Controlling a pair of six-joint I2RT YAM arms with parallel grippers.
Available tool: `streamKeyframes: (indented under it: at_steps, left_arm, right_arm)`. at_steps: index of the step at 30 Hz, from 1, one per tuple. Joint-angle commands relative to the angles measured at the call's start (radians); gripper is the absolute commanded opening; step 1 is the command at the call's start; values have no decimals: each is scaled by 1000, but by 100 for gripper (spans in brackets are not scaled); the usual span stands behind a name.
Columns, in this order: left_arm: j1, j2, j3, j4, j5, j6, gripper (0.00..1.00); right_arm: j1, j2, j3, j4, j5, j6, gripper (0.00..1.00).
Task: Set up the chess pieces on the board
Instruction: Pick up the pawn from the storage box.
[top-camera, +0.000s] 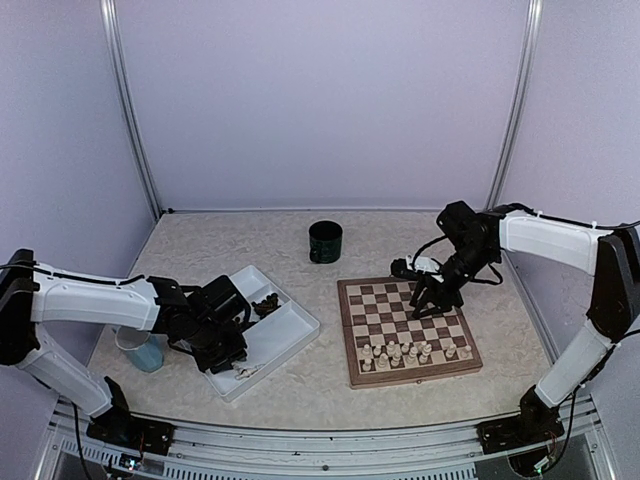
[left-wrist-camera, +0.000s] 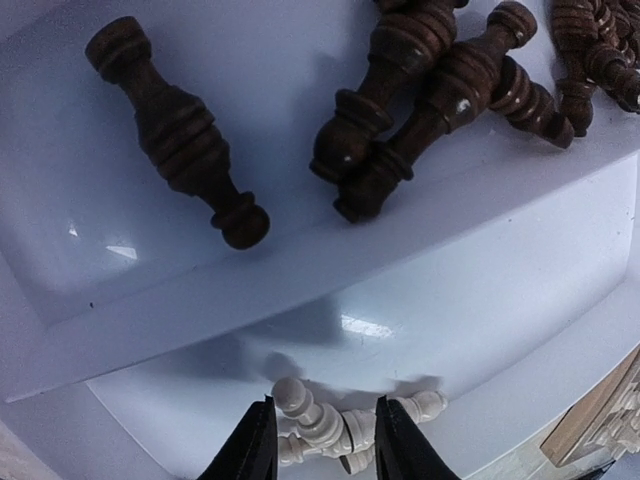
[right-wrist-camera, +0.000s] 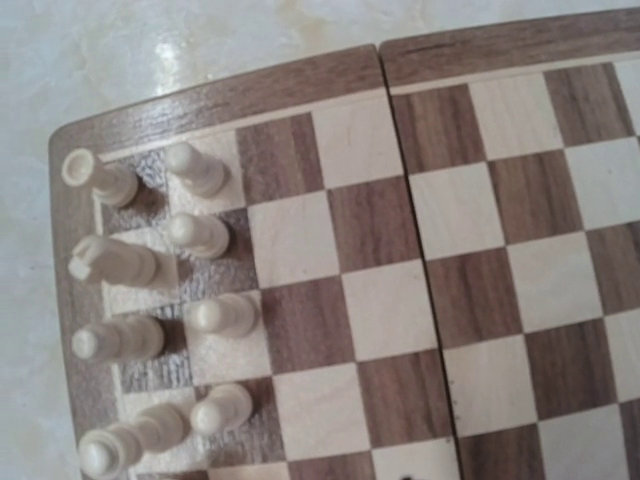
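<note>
**Cream side nearly up, dark side not begun**

On the board (top-camera: 365, 305) cream pieces (top-camera: 410, 352) stand in the two rows nearest the arms. The right wrist view shows eight of them upright in a neat double file at one corner. From above the rows look mostly filled, though the exact count is too small to tell.

The far rows are bare. The dark pieces (left-wrist-camera: 180, 130) lie tumbled in one compartment of the tray (top-camera: 290, 335), left of the board, and a few cream ones (left-wrist-camera: 315, 425) lie in the next. By my reckoning the job is under halfway: a handful of cream, then the whole dark set.

The left gripper (left-wrist-camera: 322, 450) hangs low in the tray, jaws parted either side of a lying cream piece – not pinching it, as far as I can see. The right gripper (top-camera: 432, 300) hovers over the board's far half; whether it is released or clenched I cannot tell.

The table (top-camera: 250, 240) is pale and speckled. A dark mug (top-camera: 325, 241) stands beyond the board, a bluish cup (top-camera: 145, 352) by the left arm, and plain lilac walls enclose it all.
</note>
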Motion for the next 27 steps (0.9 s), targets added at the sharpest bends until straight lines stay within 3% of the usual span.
streamKeyframes:
  at_steps: [1,5,12,16,27]
  left_arm:
    - [13,34,16,43,13,20,33]
    - [16,94,41,47,61,50,27]
    - [-24,156,107,-64,54,63,27]
    - [-21,160,109,-40,68,86,18]
    - [27,241,327,-87,-104,407,12]
  right_arm:
    - [-7,1,-22,4,-41,-24,34]
    - [-8,10,-26,7,-42,-29,34]
    - [-12,21,-34,1,-45,-46,34]
    - [-12,24,-32,7,-54,-44,34]
    - [-12,43,67,-15,-116,-6,34]
